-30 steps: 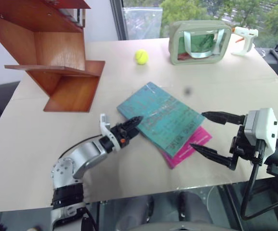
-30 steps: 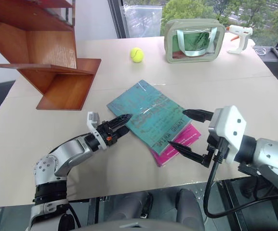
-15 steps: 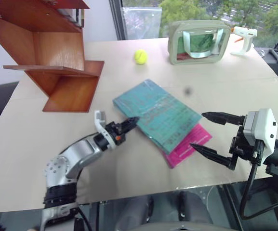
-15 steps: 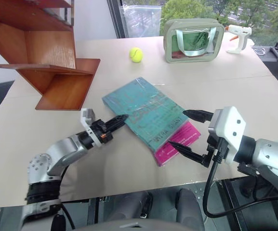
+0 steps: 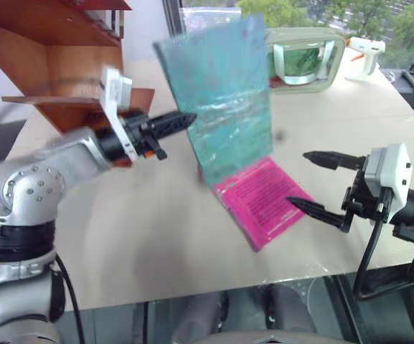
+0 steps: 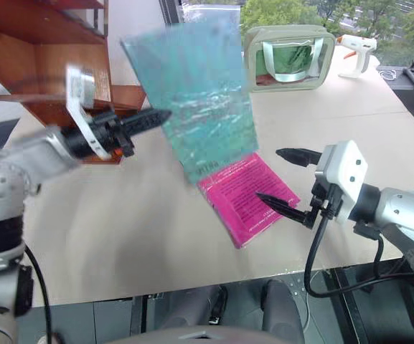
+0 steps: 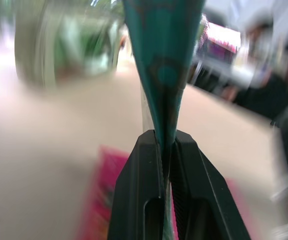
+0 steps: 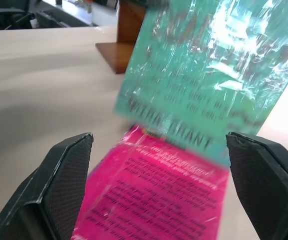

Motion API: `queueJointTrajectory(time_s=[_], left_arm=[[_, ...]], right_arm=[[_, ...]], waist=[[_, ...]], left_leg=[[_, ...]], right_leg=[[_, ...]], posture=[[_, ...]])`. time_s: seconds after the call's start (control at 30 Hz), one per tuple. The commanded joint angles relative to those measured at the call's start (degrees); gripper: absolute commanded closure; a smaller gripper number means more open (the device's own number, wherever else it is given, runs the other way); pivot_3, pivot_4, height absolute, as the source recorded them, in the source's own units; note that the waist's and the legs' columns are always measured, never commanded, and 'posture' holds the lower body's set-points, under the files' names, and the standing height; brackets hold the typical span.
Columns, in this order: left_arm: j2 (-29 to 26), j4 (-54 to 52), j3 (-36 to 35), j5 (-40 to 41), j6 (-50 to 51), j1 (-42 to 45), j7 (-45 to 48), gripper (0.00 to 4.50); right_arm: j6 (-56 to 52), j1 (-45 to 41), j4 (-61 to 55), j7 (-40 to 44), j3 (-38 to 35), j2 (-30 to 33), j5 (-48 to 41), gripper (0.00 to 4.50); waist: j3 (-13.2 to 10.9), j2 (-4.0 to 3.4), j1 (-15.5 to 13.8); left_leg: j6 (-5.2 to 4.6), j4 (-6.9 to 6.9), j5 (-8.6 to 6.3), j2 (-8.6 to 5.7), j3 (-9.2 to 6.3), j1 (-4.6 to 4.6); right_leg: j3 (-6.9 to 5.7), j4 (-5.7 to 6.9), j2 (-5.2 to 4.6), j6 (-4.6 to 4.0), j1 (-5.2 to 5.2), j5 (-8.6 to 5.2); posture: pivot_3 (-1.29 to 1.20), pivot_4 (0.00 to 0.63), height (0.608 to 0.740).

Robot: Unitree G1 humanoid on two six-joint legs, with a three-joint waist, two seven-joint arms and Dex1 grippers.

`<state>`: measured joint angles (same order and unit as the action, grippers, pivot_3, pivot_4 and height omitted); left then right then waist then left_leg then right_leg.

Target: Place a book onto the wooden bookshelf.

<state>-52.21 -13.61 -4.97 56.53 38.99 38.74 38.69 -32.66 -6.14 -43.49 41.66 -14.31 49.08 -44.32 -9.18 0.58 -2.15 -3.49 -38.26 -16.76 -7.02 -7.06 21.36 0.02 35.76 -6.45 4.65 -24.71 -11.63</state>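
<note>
The book (image 5: 221, 93), teal and plastic-wrapped, stands lifted on edge above the table (image 5: 156, 229), its lower corner near the pink book (image 5: 260, 208) that lies flat beneath it. The left claw (image 5: 181, 120) is clamped on the book's near edge, fingers pressed together over the cover, as the left wrist view confirms. The wooden bookshelf (image 5: 63, 64) lies just behind and to the outer side of that claw, its boards not yet touched by the book. The right claw (image 5: 320, 183) hangs with fingers spread wide and holds nothing; the pink book lies just ahead of its tips.

Stage, as judged: pickup done, carry under way. Left to do: swing the book across to a shelf board, set it down, release. Beyond the book stand a clear pouch (image 5: 303, 61) and a glue gun (image 5: 364, 54).
</note>
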Motion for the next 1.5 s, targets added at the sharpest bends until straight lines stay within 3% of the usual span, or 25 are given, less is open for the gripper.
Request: queueJointTrajectory(time_s=[0.03, 0.17, 0.4, 0.63, 0.77, 1.03, 1.3, 1.43, 1.5], left_arm=[[-5.0, 2.45, 2.64, -18.51, -16.97, 8.93, 10.12, 4.46], [-11.35, 11.21, 4.07, -32.53, -34.4, 15.43, 21.91, 4.46], [-25.7, 18.11, 3.72, -40.06, -35.9, 23.95, 36.88, 4.46], [-31.4, 28.4, 7.31, -52.81, -44.03, 31.7, 43.17, 4.46], [-34.69, 32.29, 8.29, -58.0, -45.18, 29.61, 45.26, 4.46], [-32.99, 37.36, 8.89, -66.84, -46.25, 18.29, 36.05, 4.46], [-27.12, 41.14, 9.14, -66.97, -50.37, 14.87, 32.01, 4.46], [-27.13, 40.05, 7.79, -65.71, -48.87, 13.61, 32.64, 3.07], [-26.64, 38.18, 4.07, -61.37, -47.42, 11.78, 32.41, 2.12]], right_arm=[[2.56, -2.98, 1.79, 1.34, -1.42, -0.12, 0.19, 0.14], [3.59, -5.05, 4.73, 2.56, -0.47, -0.45, 1.1, 0.14], [7.44, -9.88, 12.29, 7.08, 3.57, -1.98, 4.8, 0.14], [10.39, -14.56, 17.04, 9.84, 7.65, -5.31, 7.63, 0.14], [11.52, -15.96, 17.92, 10.3, 8.9, -7.15, 8.68, 0.14], [11.56, -22.46, 17.88, 6.76, 10.2, -11.55, 10.64, 0.14], [9.2, -26.34, 14.2, 0.89, 11.25, -15.64, 10.47, 0.14], [8.39, -27.29, 13.72, 0.76, 11.23, -16.22, 9.76, 0.14], [8.22, -27.63, 14.25, 1.39, 11.2, -16.22, 9.33, 0.14]], waist=[[-0.03, 0.01, 0.13], [-0.08, 0.01, 0.98], [-0.54, 0.36, 2.69], [-0.59, 0.33, 2.84], [-0.65, 0.43, 3.11], [-0.69, 0.47, 3.06], [-0.63, 0.32, 2.95], [-0.64, 0.35, 2.96], [-0.64, 0.37, 3.05]], left_leg=[[0.0, -0.01, 0.0, 0.01, -0.02, 0.04], [-0.01, -0.04, 0.01, 0.04, -0.05, 0.32], [-0.02, -0.1, 0.01, 0.03, -0.15, 0.68], [-0.02, -0.18, 0.01, 0.02, -0.18, 0.72], [-0.02, -0.26, 0.01, 0.05, -0.18, 0.74], [-0.02, -0.42, 0.02, 0.05, -0.2, 0.73], [0.3, -0.66, 0.2, 0.09, -0.03, 0.41], [0.41, -0.92, 0.27, 0.14, -0.06, 0.37], [0.41, -1.04, 0.27, 0.14, -0.03, 0.4]], right_leg=[[-0.03, -0.01, 0.01, 0.0, -0.01, 0.0], [-0.07, 0.02, 0.04, 0.0, -0.3, 0.01], [-0.1, 0.08, 0.13, 0.01, -0.66, 0.01], [-0.13, 0.16, 0.16, 0.02, -0.7, 0.01], [-0.11, 0.22, 0.22, 0.03, -0.7, 0.01], [-0.09, 0.46, 0.24, 0.03, -0.74, 0.01], [0.22, 1.32, 0.3, 0.02, -0.76, 0.01], [0.24, 1.8, 0.37, 0.0, -0.78, 0.02], [0.28, 1.87, 0.39, -0.01, -0.81, 0.03]], posture=[[0.0, 0.15, 0.74], [0.0, 0.15, 0.74], [0.0, 0.15, 0.74], [0.0, 0.15, 0.74], [0.0, 0.15, 0.74], [0.0, 0.15, 0.74], [0.0, 0.15, 0.74], [0.0, 0.15, 0.74], [0.0, 0.15, 0.74]])
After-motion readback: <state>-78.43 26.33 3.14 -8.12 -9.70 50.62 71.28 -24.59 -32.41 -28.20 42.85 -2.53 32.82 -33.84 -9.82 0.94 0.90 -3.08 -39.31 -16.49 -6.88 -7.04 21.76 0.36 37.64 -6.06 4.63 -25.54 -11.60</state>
